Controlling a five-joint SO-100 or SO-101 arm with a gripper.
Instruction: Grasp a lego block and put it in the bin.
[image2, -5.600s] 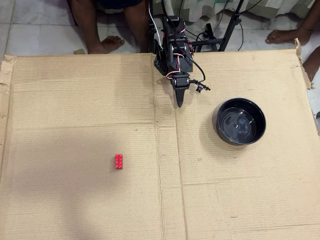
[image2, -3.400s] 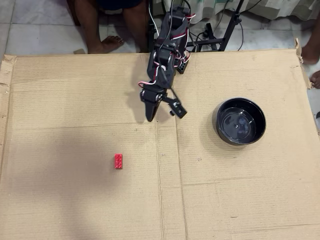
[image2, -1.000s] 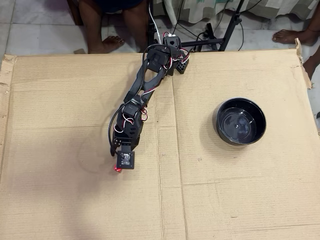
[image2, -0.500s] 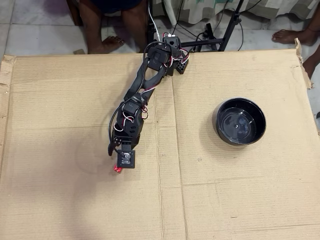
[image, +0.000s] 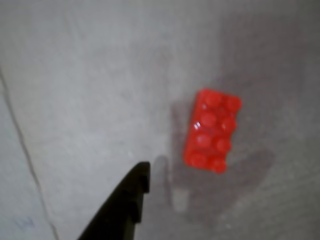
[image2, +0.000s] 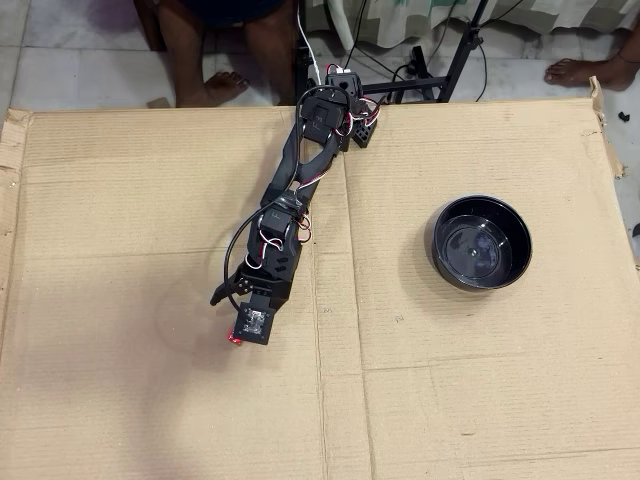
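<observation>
The red lego block lies studs-up on the cardboard, clear in the wrist view. In the overhead view only a red sliver of it shows under the gripper's tip. My gripper hovers over the block with its jaws spread and nothing between them. One black finger enters the wrist view from the bottom, to the left of the block and apart from it. The other finger is out of that view. The bin, a glossy black bowl, stands empty far to the right in the overhead view.
A large cardboard sheet covers the work surface, with a seam running down its middle. The arm's base sits at the back edge. Bare feet and a black stand are on the floor beyond.
</observation>
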